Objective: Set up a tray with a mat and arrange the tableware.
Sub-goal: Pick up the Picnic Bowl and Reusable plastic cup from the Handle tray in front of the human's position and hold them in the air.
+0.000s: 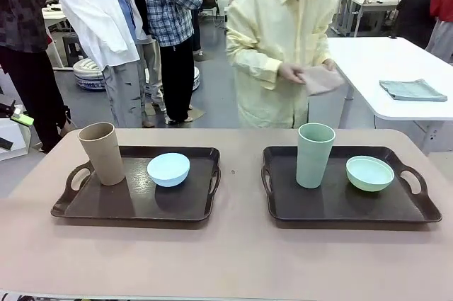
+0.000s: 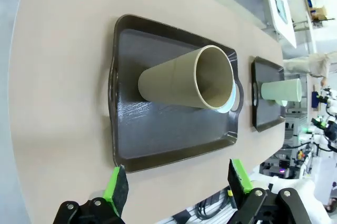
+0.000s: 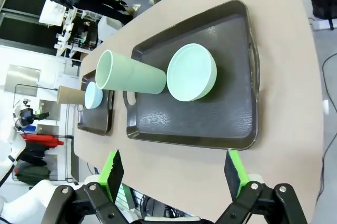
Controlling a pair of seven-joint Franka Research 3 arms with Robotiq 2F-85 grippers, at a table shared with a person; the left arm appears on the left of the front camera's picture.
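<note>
Tableware stands straight on two dark trays with no mat beneath it. The tan cup and light blue bowl are on the left tray; the pale green cup and pale green bowl are on the right tray. Across the table, the person's hand holds a pinkish cloth, probably a mat, in the air. A folded blue-grey cloth lies on the white side table. The mat step looks not yet done, and the dishes likely need lifting off first. The left gripper and right gripper hover out at the left and right sides of the table, jaws wide apart, gripping nothing.
</note>
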